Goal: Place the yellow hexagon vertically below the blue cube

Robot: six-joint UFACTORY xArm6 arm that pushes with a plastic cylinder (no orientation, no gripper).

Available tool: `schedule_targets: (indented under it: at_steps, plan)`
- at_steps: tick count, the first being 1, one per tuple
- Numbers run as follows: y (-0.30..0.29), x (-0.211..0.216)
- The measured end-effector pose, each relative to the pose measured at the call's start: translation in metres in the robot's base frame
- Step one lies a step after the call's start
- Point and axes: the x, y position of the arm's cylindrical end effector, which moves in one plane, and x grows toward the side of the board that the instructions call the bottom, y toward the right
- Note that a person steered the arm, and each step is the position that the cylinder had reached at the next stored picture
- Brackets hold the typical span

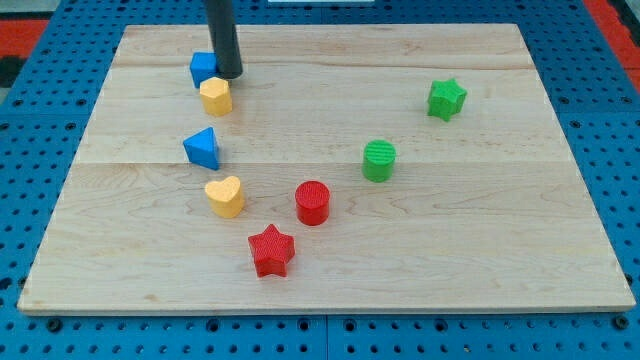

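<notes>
Here we see a light wooden board (330,250) lying on a blue perforated surface (40,120), with eight small blocks spread across it, and we place everything from the blue cube (203,68), which sits near the board's upper-left corner. Our rod (222,35) comes down from the view's top, and my tip (230,76) rests just beside the blue cube on its right, close enough that we cannot tell whether the two touch. There are no fingers on this arm, only the rod, so nothing opens or closes on anything. The yellow hexagon (215,96) stands directly below the blue cube, touching or nearly touching its lower edge, and slightly to the view's right of it; my tip is just above the hexagon's upper right. Further below the cube, well apart from it, sits a blue triangular block (202,148), and below that again a yellow heart (225,196). Down and to the right of the cube we find a red cylinder (312,202), with a red star (271,250) lower still, nearest the view's bottom. Far to the cube's right, a green cylinder (379,160) stands lower than the cube, and a green star (446,99) stands farther right still, only a little lower than the cube.
</notes>
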Motion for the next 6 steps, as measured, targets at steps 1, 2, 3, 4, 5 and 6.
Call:
schedule_targets:
  at_steps: [1, 2, 3, 4, 5, 6]
  plan:
    - [0.011, 0.000]
    - [0.058, 0.026]
    - [0.037, 0.044]
    - [0.020, 0.039]
    - [0.005, 0.024]
    - [-0.015, 0.042]
